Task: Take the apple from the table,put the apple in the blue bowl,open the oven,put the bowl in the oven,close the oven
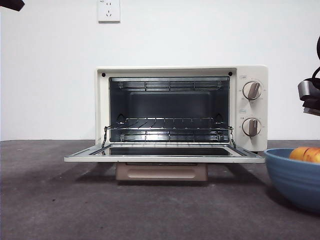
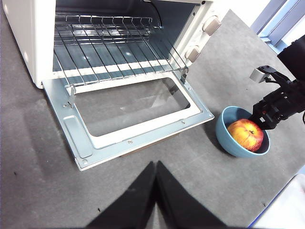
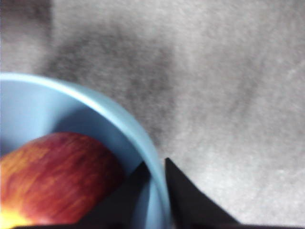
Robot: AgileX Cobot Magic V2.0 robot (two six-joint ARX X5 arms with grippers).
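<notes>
The cream-white oven (image 1: 252, 107) stands open, its door (image 1: 165, 158) folded down flat and the wire rack (image 2: 109, 45) bare inside. To its right the blue bowl (image 1: 295, 180) rests on the table (image 1: 100, 210) with the apple (image 1: 306, 154) in it. My right gripper (image 3: 156, 164) straddles the bowl's rim (image 3: 119, 119), one jaw inside beside the apple (image 3: 57, 176) and one outside, shut on it. In the left wrist view the right gripper (image 2: 264, 125) sits at the bowl's (image 2: 228, 140) outer side. My left gripper (image 2: 155, 164) hangs shut and empty above the table before the door (image 2: 95, 148).
A white wall with a socket (image 1: 108, 10) stands behind the oven. The left arm shows only as a black tip (image 1: 12, 5) at the top corner of the front view. The table's edge (image 2: 279, 205) runs close beyond the bowl.
</notes>
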